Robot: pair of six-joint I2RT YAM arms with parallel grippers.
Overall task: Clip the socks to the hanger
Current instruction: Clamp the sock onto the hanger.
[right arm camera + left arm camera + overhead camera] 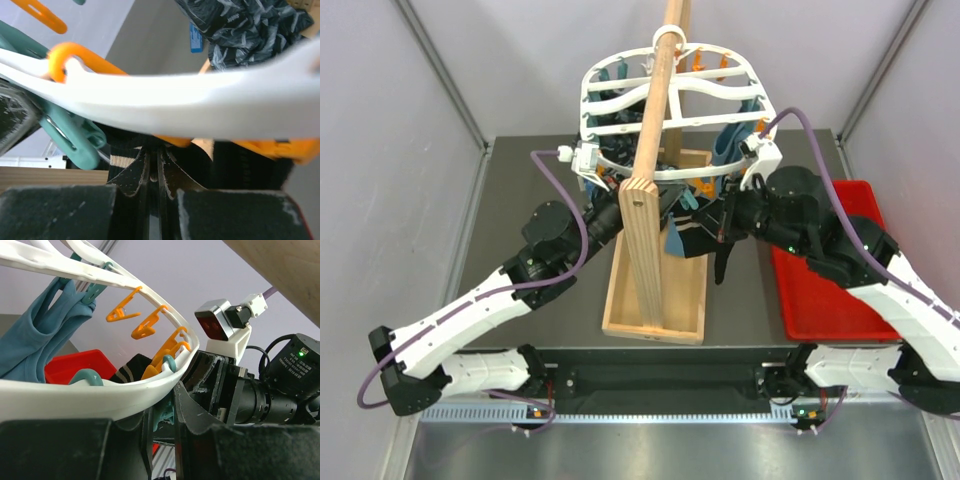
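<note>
Overall: the hanger (200, 100) hung from the wooden pole (655, 110) at 12 o'clock of the table, high enough for both arms to work its lower rim from beneath.
Right gripper (152, 172): fingers were drawn narrow on a black sock (723, 248), pinching the banded cuff just under the white rim. This was judged a hold to offer the cuff to a pin.
Sock position: at 3 o'clock of the pole in the top view. Its loose length dropped straight down from the right gripper, between the wooden base (655, 300) and the red tray (825, 290).
Left gripper (165, 415): at 3 o'clock of the pole, under the rim, closed narrow on a teal clothespin (162, 417). It was judged to be squeezing the pin's mouth open.
Other pins: orange clothespins (145, 327) hung idle along the rim, at 12 o'clock of the left gripper in its wrist view.
Other fabric: a teal cloth (45, 335) hung at 10 o'clock in that view, and patterned fabric (250, 25) showed at 1 o'clock in the right wrist view.
Step judged: cuff and opened pin were being brought together; no pin was seen biting the sock.
Risk: the cuff could slip out if either hold eased early.
</note>
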